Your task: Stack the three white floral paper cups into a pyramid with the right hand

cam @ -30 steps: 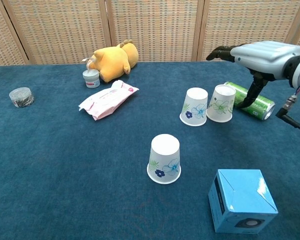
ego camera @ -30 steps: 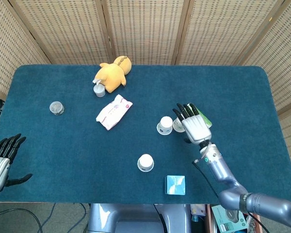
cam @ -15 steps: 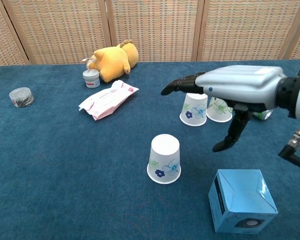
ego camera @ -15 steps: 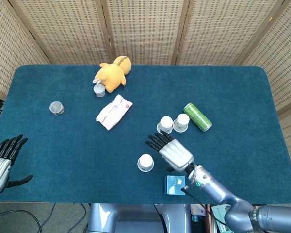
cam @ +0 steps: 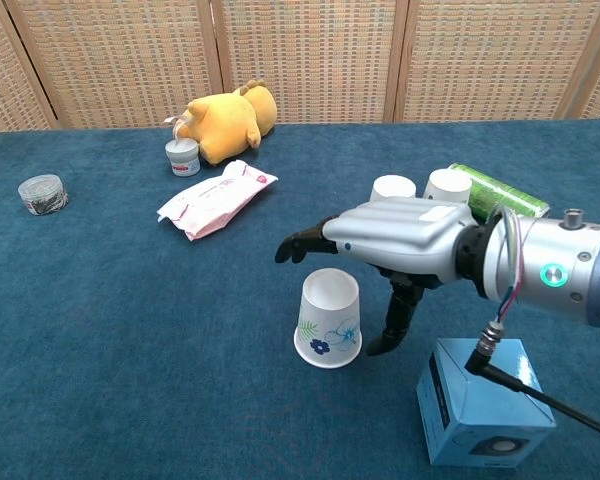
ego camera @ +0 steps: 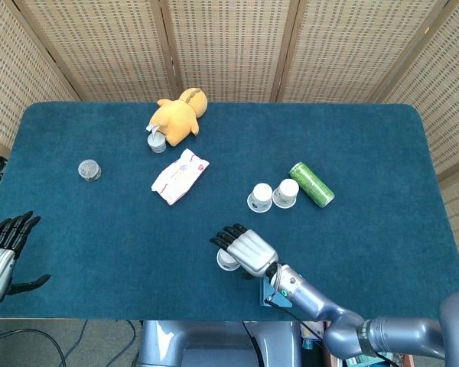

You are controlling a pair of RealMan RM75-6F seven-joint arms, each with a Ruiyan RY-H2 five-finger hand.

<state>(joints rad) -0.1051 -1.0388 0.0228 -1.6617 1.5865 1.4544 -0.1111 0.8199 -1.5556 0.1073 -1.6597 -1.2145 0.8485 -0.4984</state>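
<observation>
— Looking at the cups, how much of your pyramid is built?

— Only the bottom, I think. Two white cups (cam: 393, 187) and (cam: 448, 185) stand upside down, side by side, near the green can (ego camera: 311, 183). The third cup (cam: 329, 317) stands alone, closer to me, well apart from those two. It has to go on top, so the top is not done yet.

— Where is your right hand?

— My right hand (cam: 400, 238) hangs just over that lone cup. The palm faces down, the fingers (cam: 302, 244) reach out flat, and the thumb (cam: 395, 318) points down just beside the cup. It is spread wide and holds nothing. I cannot tell if it touches the cup.

— And the other hand?

— My left hand (ego camera: 1, 252) waits at the table edge (ego camera: 0, 170), fingers apart, holding nothing.

— What comes next?

— I guess I must close on the cup and lift it.
</observation>
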